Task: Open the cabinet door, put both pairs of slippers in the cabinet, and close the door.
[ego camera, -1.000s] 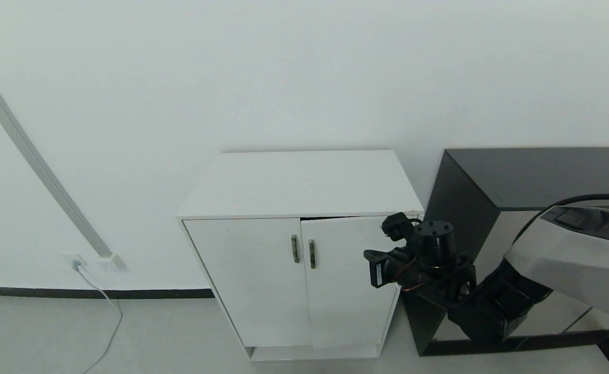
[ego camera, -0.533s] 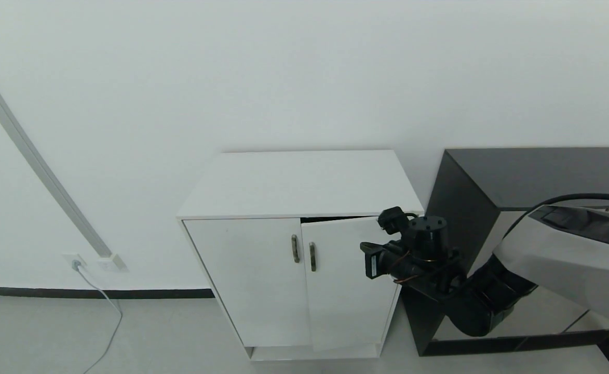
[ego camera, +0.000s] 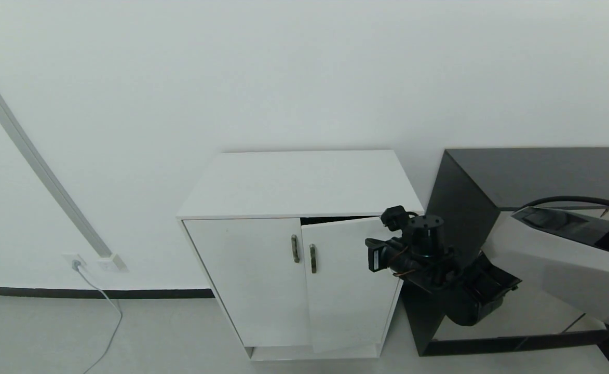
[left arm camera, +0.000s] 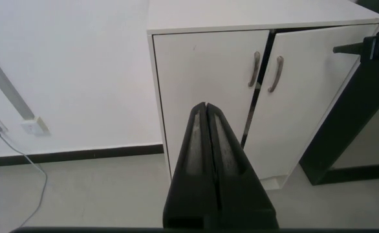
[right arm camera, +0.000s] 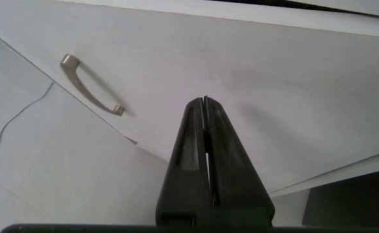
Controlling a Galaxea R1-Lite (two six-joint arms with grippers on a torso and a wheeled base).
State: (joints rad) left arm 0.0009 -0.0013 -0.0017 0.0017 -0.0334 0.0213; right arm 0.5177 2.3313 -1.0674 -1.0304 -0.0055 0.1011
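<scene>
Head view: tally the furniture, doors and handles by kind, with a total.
White cabinet: 1
Doors: 2
Handles: 2
Black unit: 1
Total: 6

Bare indoor room: white cabinet [ego camera: 294, 182], wall socket [ego camera: 76, 261].

The right arm [ego camera: 553, 259] extends in from the right, its right claw [right arm camera: 204, 100] pressed together; the left claw [left arm camera: 205, 105] is closed too.
</scene>
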